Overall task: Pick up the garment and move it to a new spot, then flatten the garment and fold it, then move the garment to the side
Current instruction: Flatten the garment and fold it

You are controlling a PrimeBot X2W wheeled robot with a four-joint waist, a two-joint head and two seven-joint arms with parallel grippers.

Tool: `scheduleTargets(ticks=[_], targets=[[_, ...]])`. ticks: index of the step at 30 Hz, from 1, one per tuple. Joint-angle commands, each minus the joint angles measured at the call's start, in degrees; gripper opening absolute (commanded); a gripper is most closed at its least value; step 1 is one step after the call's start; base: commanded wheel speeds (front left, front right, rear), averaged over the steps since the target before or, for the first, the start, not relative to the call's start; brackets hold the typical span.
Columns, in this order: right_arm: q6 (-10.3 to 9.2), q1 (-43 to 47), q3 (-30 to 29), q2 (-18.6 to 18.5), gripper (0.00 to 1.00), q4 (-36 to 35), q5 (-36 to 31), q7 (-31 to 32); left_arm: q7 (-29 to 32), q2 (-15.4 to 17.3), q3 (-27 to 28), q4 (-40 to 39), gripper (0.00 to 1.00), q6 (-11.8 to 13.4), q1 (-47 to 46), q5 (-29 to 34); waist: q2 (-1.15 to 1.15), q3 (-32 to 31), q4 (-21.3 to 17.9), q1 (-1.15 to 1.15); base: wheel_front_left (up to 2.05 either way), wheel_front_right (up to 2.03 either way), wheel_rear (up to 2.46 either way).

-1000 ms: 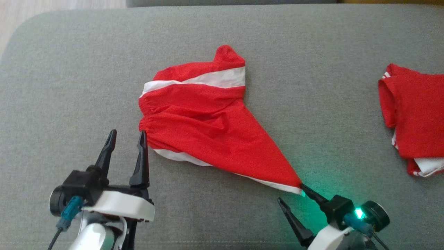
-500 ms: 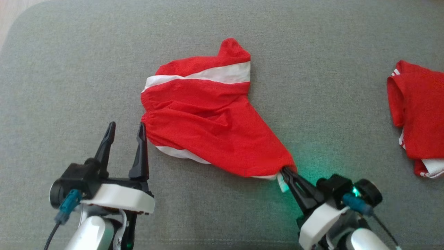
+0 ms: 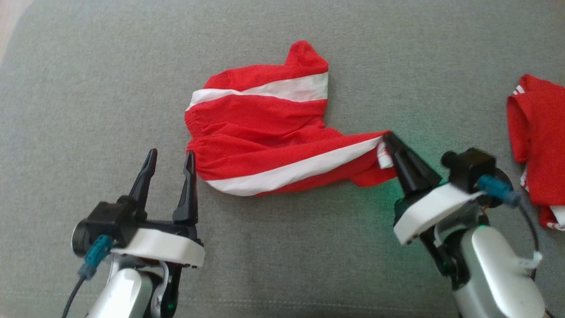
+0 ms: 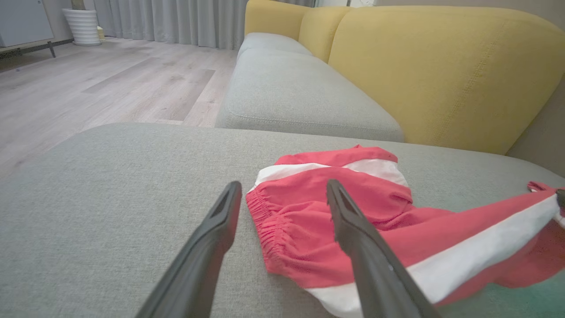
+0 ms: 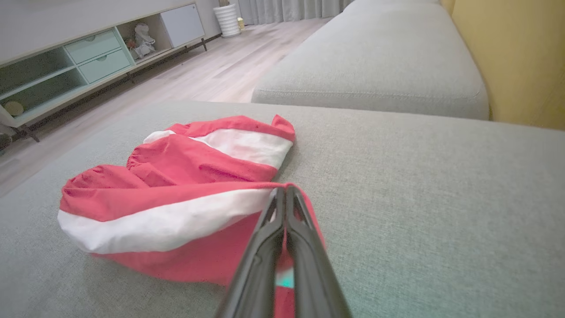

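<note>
The garment (image 3: pixel 265 132), red shorts with white side stripes, lies crumpled in the middle of the grey sofa seat (image 3: pixel 88 88). My right gripper (image 3: pixel 385 141) is shut on the corner of one leg and holds it lifted to the right of the rest of the cloth; the white stripe runs from the pinch back to the waistband. In the right wrist view the shut fingers (image 5: pixel 282 207) pinch the red hem of the garment (image 5: pixel 176 176). My left gripper (image 3: pixel 170 159) stands open just left of the elastic waistband, its right fingertip close to the cloth. In the left wrist view the garment (image 4: pixel 309 207) lies between and beyond its fingers (image 4: pixel 220 221).
A second red and white piece of clothing (image 3: pixel 536 141) lies folded at the right edge of the seat. Another grey seat cushion (image 4: pixel 300 92) and a yellow backrest (image 4: pixel 441 66) lie beyond. Wooden floor (image 5: pixel 220 66) and a low cabinet (image 5: pixel 88 57) are off the seat's far side.
My right gripper shut on the leg corner, then carried it up and away from me, swinging the leg out to the right of the shorts. The left gripper stayed put. The head camera shifted slightly.
</note>
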Motion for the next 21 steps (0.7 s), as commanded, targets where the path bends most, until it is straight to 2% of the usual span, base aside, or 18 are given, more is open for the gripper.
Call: scheduleTargets(ticks=[1, 12, 19, 20, 21], targets=[[0.39, -1.7, 0.5, 0.7, 0.0, -1.3, 0.7, 0.0, -0.7, 0.4, 2.6, -1.6, 1.0, -0.2, -2.7, 0.7, 0.0, 0.4, 0.4, 0.0, 0.0, 0.0, 0.0], [0.39, -10.1, -6.1, 2.3, 0.0, 16.9, 5.2, -0.5, -0.7, -1.6, 2.9, -0.1, 1.0, -2.3, -4.6, 1.8, 0.0, 3.2, 2.7, 0.0, 0.0, 0.0, 0.0], [0.39, -12.7, -6.8, 1.6, 0.0, 24.5, 6.3, -3.7, -0.7, -2.3, 3.6, 0.7, 1.0, -3.3, -4.7, 2.7, 0.0, 3.0, 1.5, 0.0, 0.0, 0.0, 0.0], [0.39, -12.9, -6.3, 1.5, 0.42, 24.7, 6.8, -4.2, -0.7, -2.3, 3.8, 0.8, 1.0, -3.4, -4.7, 2.8, 0.0, 2.8, 1.3, 0.0, 0.0, 0.0, 0.0], [0.39, -12.9, -5.9, 1.2, 1.0, 24.9, 7.0, -4.6, -0.7, -2.3, 3.9, 0.9, 1.0, -3.5, -4.6, 2.9, 0.0, 2.6, 1.0, 0.0, 0.0, 0.0, 0.0]])
